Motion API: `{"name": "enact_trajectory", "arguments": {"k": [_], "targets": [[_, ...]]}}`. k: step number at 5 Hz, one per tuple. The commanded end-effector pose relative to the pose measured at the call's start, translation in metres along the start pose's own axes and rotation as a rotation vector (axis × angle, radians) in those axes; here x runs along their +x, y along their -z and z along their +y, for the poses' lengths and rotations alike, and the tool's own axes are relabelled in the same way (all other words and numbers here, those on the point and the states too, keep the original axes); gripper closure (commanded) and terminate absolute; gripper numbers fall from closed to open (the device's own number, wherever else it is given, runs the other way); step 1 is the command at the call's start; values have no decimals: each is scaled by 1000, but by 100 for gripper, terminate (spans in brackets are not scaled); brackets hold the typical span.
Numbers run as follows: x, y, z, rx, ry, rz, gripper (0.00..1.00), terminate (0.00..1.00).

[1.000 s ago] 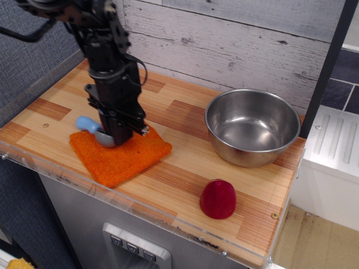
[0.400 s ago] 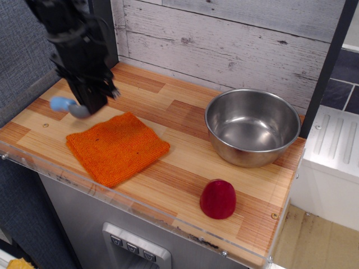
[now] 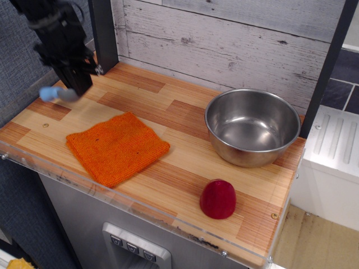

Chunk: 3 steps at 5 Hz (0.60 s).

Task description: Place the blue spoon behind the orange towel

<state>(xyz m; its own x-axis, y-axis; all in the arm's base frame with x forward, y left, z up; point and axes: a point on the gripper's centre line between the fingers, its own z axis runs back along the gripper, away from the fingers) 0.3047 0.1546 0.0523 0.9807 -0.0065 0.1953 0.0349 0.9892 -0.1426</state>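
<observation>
spoon (image 3: 56, 93): light-blue handle, grey bowl | towel (image 3: 117, 147): bright orange, ribbed | dome (image 3: 217, 199): dark red | bowl (image 3: 252, 126): steel-grey | worktop (image 3: 185, 162): striped wood

A: Where does the single view look from?

B: From above and in front of the tabletop (image 3: 185, 162), off its front edge, looking down and back toward the plank wall (image 3: 235, 39).

A: How near?

B: Middling. The whole top fits, its left end to its right front corner, with the cabinet face (image 3: 134, 241) below the front edge.

A: Any second view sharing the scene?

B: Only this one.
</observation>
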Motion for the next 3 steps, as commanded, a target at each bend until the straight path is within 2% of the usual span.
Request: {"name": "enact_trajectory", "arguments": {"k": [1,2,3], "targets": [[50,19,-33,-26,110,-32,100,0],[60,37,-51,-21,102,-9,100,0],[53,34,-52,2,21,-2,0,0]]}}
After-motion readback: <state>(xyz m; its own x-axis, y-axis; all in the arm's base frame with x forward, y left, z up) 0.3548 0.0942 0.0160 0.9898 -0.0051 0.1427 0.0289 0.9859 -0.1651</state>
